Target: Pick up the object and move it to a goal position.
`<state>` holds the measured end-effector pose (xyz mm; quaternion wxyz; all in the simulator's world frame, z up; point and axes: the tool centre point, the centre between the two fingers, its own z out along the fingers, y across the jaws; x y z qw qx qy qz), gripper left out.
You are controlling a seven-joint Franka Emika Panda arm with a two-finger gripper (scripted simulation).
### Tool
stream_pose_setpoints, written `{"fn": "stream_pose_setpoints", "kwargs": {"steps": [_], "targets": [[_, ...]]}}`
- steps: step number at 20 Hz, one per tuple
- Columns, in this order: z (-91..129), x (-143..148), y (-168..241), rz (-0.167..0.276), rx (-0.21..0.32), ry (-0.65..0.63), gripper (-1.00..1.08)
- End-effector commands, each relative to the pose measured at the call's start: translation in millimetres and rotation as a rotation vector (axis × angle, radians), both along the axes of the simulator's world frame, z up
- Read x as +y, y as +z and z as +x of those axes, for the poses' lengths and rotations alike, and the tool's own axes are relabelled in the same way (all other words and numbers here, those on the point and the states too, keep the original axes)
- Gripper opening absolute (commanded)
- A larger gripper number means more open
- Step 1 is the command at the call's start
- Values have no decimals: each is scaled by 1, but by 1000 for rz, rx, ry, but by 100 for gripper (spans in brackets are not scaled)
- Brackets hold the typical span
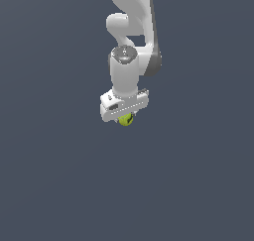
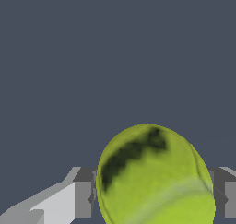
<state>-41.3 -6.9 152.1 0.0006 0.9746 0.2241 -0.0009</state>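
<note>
Exterior view: 1 arm [image 1: 130, 46] pointing down, gripper [image 1: 125, 117] over plain dark grey floor [image 1: 59, 185]. Ball [image 1: 126, 119] sits right under the white hand, mostly visible below it.

Wrist view: ball [image 2: 154, 179] fills the gap between the 2 fingers [image 2: 83, 197], touching both sides. Jaws closed onto it, wide gap. Dark curved mark on ball faces the camera.

The white arm reaches straight down, its claw [image 1: 126, 117] clamped on the ball [image 1: 126, 119].

Yellow-green ball [image 2: 154, 179], dark curved marking, apparently clamped between pincer [image 2: 154, 197] fingers, mostly visible beneath it.
</note>
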Motion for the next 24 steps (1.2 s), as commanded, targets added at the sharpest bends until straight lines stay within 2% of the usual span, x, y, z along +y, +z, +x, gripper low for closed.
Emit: {"fn": "stream_pose_setpoints", "kwargs": {"steps": [1,17,24], "targets": [[0,18,27,-1,-2,1,-100],[4,128,194,0,-2,1,-100],[8,169,255,0,-2,1,-100]]}}
